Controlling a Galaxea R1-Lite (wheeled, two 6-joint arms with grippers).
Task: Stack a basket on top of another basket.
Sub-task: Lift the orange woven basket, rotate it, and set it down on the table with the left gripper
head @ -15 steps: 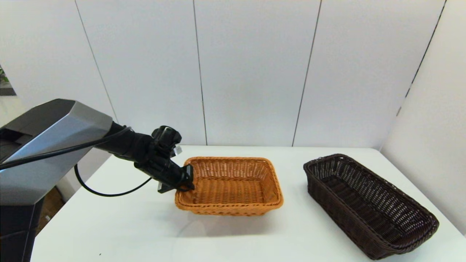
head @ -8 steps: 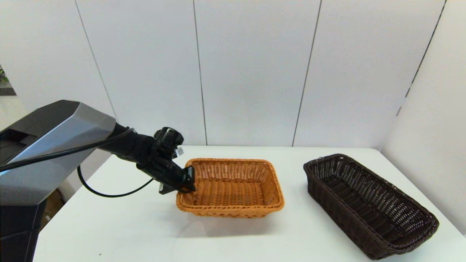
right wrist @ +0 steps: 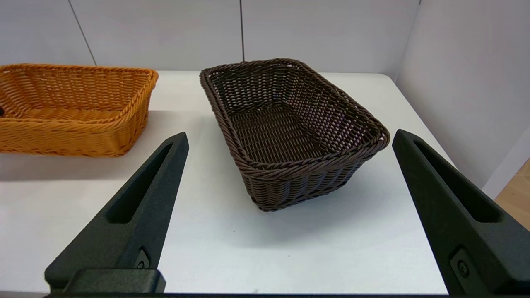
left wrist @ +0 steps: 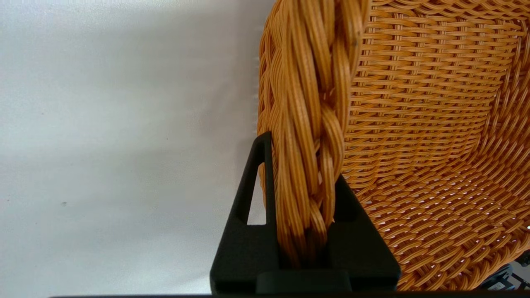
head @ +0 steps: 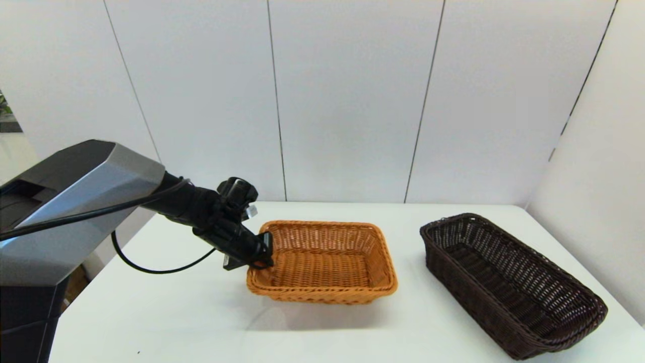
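Nearest in the head view, at the lower right of the frame, the dark brown wicker basket (head: pixel 511 282) sits flat on the white worktop (head: pixel 176 322), running diagonally toward the right edge. In the right wrist view the right gripper (right wrist: pixel 290 215) hangs short of it with its fingers spread wide and nothing between them.

Farther back, centre frame, is the orange-tan wicker basket (head: pixel 322 262), well apart from the dark one. The shadow beneath it suggests it is lifted a little off the worktop. The left gripper (head: pixel 262 252) reaches in from the left of the frame, its fingers clamped across the braided rim (left wrist: pixel 308 124) of the orange basket's short end, one inside and one outside.

The hold is at one end only, so the far end may sag or swing, and the round braid could roll out of the pinch. A drooping corner could catch the dark basket's rim and shove it toward the worktop edge.
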